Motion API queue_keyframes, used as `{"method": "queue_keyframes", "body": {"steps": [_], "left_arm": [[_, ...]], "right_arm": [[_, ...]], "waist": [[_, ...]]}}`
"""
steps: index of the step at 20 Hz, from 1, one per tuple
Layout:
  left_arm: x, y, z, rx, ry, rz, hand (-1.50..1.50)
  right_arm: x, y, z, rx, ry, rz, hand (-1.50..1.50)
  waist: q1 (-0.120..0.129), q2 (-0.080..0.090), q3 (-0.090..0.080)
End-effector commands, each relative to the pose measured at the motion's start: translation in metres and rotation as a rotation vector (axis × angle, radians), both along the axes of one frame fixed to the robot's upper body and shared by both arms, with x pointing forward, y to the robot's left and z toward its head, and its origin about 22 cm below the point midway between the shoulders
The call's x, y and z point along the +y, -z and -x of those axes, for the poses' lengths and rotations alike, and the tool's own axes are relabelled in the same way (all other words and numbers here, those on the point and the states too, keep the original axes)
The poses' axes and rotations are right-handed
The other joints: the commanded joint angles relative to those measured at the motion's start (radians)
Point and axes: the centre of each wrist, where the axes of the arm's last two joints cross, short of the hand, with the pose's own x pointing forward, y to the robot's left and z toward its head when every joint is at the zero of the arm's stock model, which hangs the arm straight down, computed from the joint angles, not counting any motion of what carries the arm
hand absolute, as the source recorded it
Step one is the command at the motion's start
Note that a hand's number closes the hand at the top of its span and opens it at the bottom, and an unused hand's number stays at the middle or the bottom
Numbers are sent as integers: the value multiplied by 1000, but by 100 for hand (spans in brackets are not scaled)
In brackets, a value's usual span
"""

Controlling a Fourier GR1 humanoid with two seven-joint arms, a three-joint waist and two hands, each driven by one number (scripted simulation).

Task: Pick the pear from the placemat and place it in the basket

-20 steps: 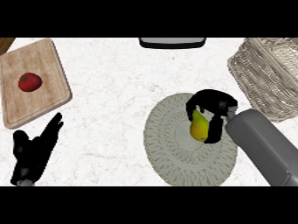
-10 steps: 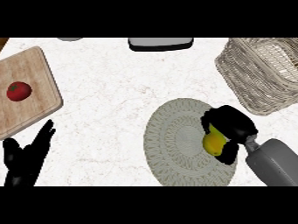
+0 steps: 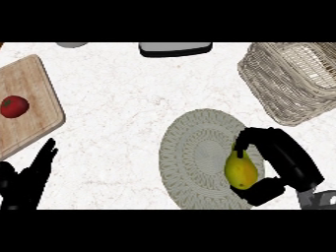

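View has shifted since earlier: woven basket (image 3: 301, 78) sits farther left. Right hand (image 3: 286, 162) stays curled around yellow pear (image 3: 241, 170) over round woven placemat (image 3: 199, 157). Left hand (image 3: 25, 182) rests open, near left.

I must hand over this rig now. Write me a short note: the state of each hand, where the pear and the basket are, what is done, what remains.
Right hand: fingers curled round the pear, over the right part of the round woven placemat. I cannot tell if the pear is lifted yet.
Left hand: open, resting at the lower left, below the cutting board with the tomato.
Basket: upper right, nothing seen inside.
Done: pear grasped.
Left: lift it, carry it up and to the right, release it in the basket.
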Motion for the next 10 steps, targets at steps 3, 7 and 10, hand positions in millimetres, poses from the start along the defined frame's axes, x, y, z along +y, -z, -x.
{"method": "queue_keyframes", "body": {"steps": [3,7,10], "left_arm": [[0,24,21,155,-13,37,0],[-7,21,6,138,-4,22,0],[-3,12,5,136,1,15,0]], "right_arm": [[-23,-72,18,-162,107,-362,150],[-45,-120,37,-191,203,-403,150],[-69,-163,43,-244,297,-367,150]], "waist": [[13,13,-18],[23,18,-19],[40,18,-18]]}}
